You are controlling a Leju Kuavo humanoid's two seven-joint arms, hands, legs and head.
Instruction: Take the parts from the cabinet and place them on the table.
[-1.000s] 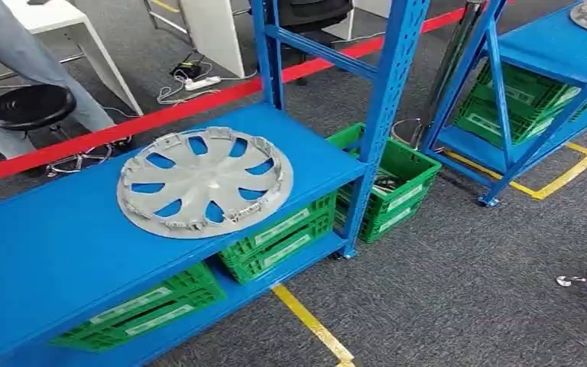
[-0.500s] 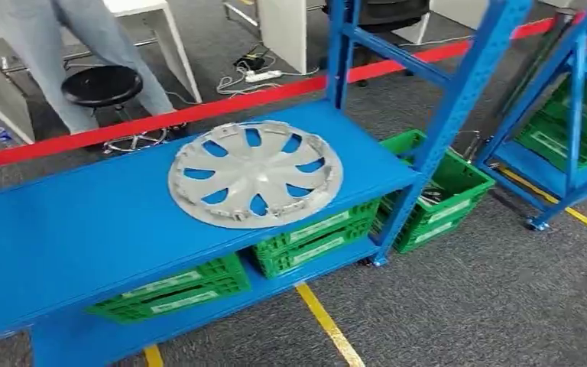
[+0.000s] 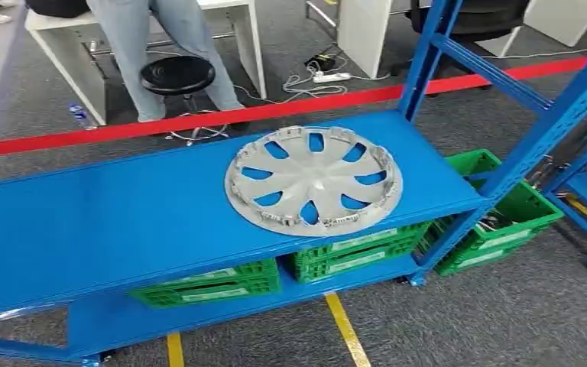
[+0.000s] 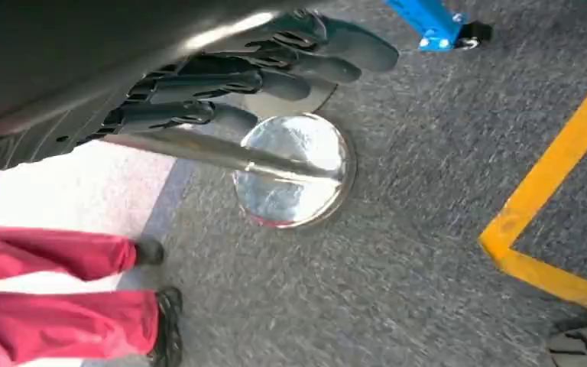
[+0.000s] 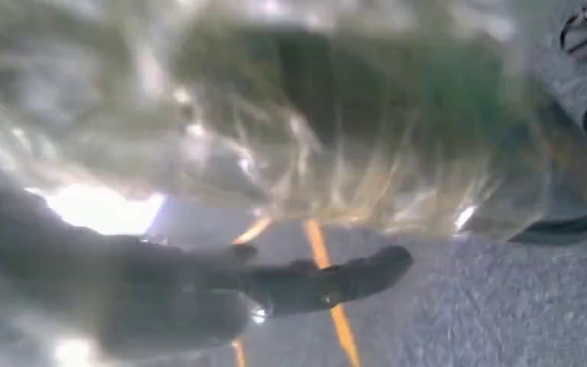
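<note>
Where hubcap (image 3: 313, 180) lies, crates (image 3: 355, 253) beneath shelf (image 3: 107, 229).

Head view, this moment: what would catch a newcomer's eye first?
The silver wheel cover lying flat on the bright blue shelf of the rack, right of its middle. Below it, green crates sit on the lower shelf, with another green crate on the floor past the rack's right post. Behind the rack, a red barrier belt runs across, and a person stands by a black stool.
</note>
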